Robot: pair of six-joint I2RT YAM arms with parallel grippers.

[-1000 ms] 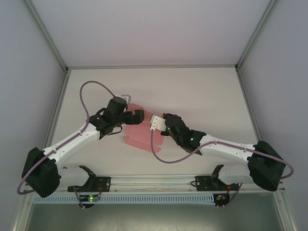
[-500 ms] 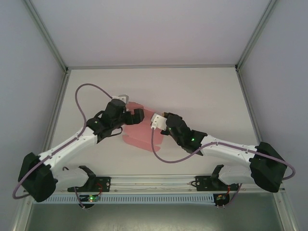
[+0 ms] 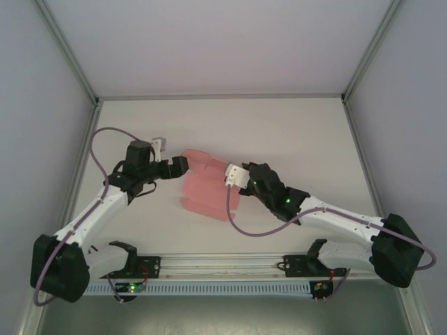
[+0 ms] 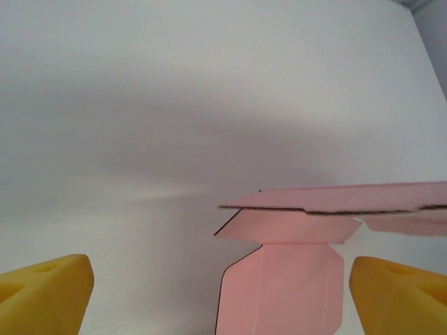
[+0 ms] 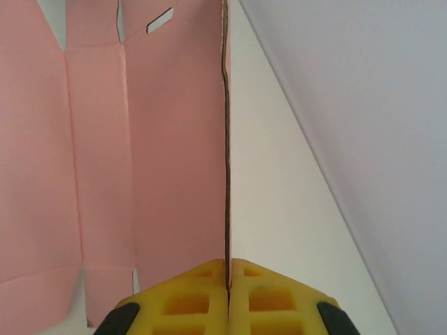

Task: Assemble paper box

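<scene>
Right gripper (image 5: 228,283): yellow pads pressed together, with the edge of a raised pink panel pinched in the seam between them. The panel runs straight away from the pads, seen edge-on, and stands upright from the rest of the paper box (image 5: 105,139). The box is a creased die-cut sheet with a small slot near its far end, lying flat on the white tabletop (image 3: 300,139).

Left gripper (image 3: 183,165): jaws spread wide, holding nothing. In its wrist view the yellow fingers (image 4: 45,289) sit at the two lower corners, and a pink flap and the raised panel's thin edge lie ahead between them.

From above, the sheet lies between the two grippers, left of the tabletop's middle. The left gripper is just beside its far left corner; whether they touch cannot be told.
</scene>
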